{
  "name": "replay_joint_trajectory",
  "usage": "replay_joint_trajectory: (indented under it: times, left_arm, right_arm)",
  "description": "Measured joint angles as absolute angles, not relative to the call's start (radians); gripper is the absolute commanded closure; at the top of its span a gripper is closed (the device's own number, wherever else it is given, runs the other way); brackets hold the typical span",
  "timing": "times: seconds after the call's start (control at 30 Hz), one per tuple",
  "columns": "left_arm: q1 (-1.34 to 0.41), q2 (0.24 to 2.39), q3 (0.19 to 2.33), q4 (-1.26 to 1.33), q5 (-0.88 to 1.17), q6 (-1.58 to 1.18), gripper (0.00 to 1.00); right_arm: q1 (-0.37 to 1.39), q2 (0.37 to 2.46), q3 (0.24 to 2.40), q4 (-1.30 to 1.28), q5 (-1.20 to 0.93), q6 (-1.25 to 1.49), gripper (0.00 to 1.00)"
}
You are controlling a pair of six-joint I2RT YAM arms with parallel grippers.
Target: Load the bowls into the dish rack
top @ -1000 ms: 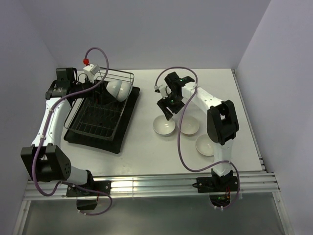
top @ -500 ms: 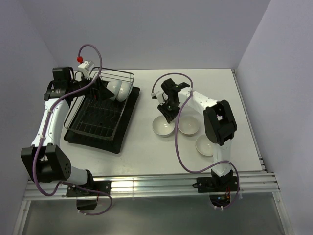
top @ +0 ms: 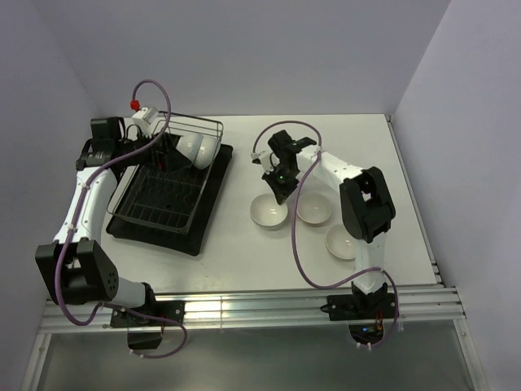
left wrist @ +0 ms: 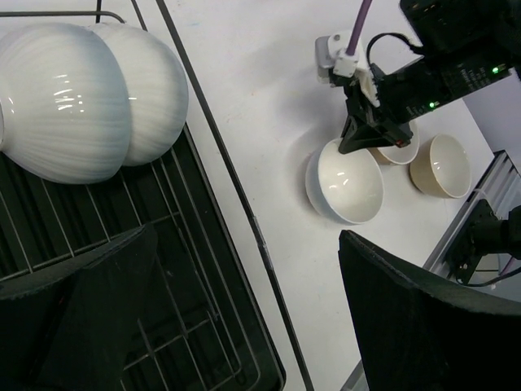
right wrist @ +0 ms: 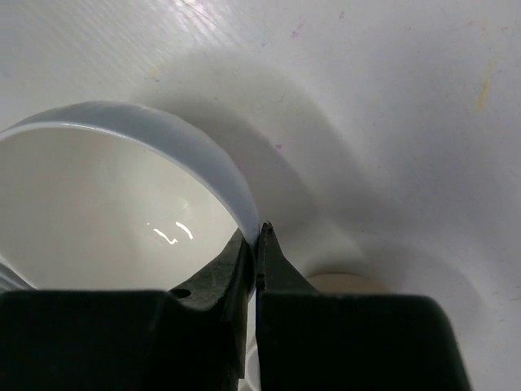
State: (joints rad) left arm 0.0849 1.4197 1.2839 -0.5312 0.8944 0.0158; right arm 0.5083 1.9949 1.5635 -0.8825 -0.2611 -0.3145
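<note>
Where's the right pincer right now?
Top view, right of the rack: the right pincer is shut on the far rim of the leftmost loose bowl.

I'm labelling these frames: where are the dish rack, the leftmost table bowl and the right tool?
dish rack (top: 159,199), top view, bare wire floor.
leftmost table bowl (top: 267,215), top view, inside bottom.
right tool (right wrist: 256,236), right wrist view, between fingertips.
</note>
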Motion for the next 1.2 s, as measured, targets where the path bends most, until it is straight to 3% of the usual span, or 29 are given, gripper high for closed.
replay_joint_trajectory:
  times: [0.5, 0.87, 1.2]
  left_arm:
    - [-0.135, 1.337, 1.187, -0.429, 0.848, -0.213, 0.01]
    - [-0.18, 1.325, 1.102, -0.157, 0.938, -0.544, 0.01]
    - [-0.242, 1.332, 1.095, -0.109, 0.871, -0.693, 0.01]
  right_arm:
    - [0.491, 1.712, 1.716, -0.757, -0.409, -0.021, 1.0]
    - [0.488, 1.693, 1.733, -0.726, -0.416, 0.074, 1.0]
    - [0.488, 1.693, 1.734, -0.727, -0.422, 0.085, 1.0]
